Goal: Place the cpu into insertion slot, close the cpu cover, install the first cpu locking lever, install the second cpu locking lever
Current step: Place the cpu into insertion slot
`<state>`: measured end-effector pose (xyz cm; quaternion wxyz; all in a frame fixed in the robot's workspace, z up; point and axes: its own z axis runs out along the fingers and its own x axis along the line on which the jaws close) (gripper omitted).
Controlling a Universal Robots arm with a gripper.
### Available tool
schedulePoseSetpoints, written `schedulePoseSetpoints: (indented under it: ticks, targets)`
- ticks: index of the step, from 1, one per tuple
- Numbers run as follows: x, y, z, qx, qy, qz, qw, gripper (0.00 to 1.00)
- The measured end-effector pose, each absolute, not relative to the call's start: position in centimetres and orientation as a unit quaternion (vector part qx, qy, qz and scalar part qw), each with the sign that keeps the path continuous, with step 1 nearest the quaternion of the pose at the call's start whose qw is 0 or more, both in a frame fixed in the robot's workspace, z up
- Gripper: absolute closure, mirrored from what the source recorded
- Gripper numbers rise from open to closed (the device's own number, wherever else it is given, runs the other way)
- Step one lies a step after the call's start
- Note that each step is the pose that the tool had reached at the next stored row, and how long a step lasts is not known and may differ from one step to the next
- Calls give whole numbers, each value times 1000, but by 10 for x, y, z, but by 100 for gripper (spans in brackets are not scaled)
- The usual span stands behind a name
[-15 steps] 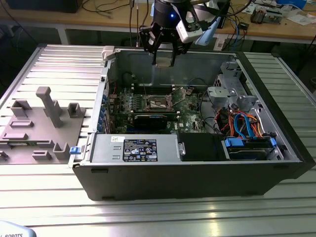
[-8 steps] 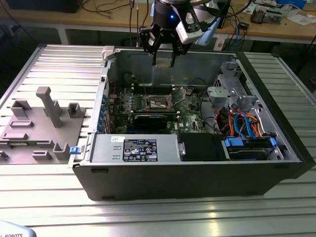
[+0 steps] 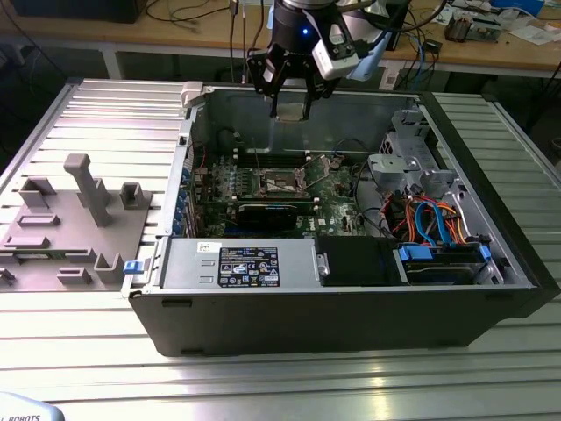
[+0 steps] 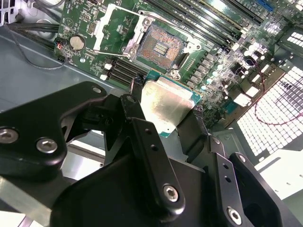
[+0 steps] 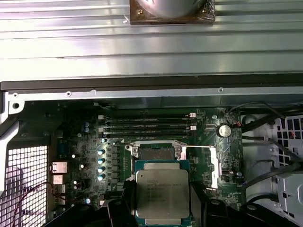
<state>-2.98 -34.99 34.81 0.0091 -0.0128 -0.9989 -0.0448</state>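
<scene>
Black fingers [image 4: 142,137] of the gripper [image 4: 164,113], nearest the lens in the second wrist view, clamp a silver-topped chip [image 4: 163,101] by two opposite edges and hold it in the air above a green circuit board [image 4: 213,61]. The socket [image 4: 161,47] lies open and bare below, its pin field exposed. The thin metal cover [image 4: 99,30] is swung back just beside it.

In the exterior view, the gripper [image 3: 289,105] hangs at twelve o'clock from the socket [image 3: 282,181], high over the far wall of an open computer case [image 3: 351,316]. A bundle of blue and orange cables [image 3: 434,219] sits at four o'clock from the socket, and a grey fixture tray [image 3: 61,219] lies at nine o'clock from the case on the ribbed table [image 3: 263,386].

In the first wrist view, the chip [image 5: 162,194] overlaps the near edge of the socket [image 5: 156,152].

The work appears to be at its first step: the chip is carried but not yet seated, and the cover is not yet closed. Seating it likely calls for squaring the chip to the socket rim, centring it over the recess and keeping it level on the way down, since a tilted corner could bend the pins.
</scene>
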Motion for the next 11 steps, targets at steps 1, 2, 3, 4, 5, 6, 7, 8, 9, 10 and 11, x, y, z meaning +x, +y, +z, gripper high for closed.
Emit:
schedulePoseSetpoints:
  ticks: [1,2,3,4,5,6,7,8,9,10,11]
  targets:
    - [-30,-350,348,-13,-999,-45,9,46]
    - [-30,-350,347,-13,-999,-45,9,46]
    - [-30,-350,346,-13,-999,-45,9,46]
    - [-30,-350,345,-13,-999,-45,9,46]
    - [-30,-350,345,-13,-999,-45,9,46]
    - [-30,-350,345,-13,-999,-45,9,46]
    - [-30,-350,344,-13,-999,-45,9,46]
    - [-30,-350,344,-13,-999,-45,9,46]
    - [-30,-350,343,-13,-999,-45,9,46]
    - [-30,-350,343,-13,-999,-45,9,46]
    - [-30,-350,343,-13,-999,-45,9,46]
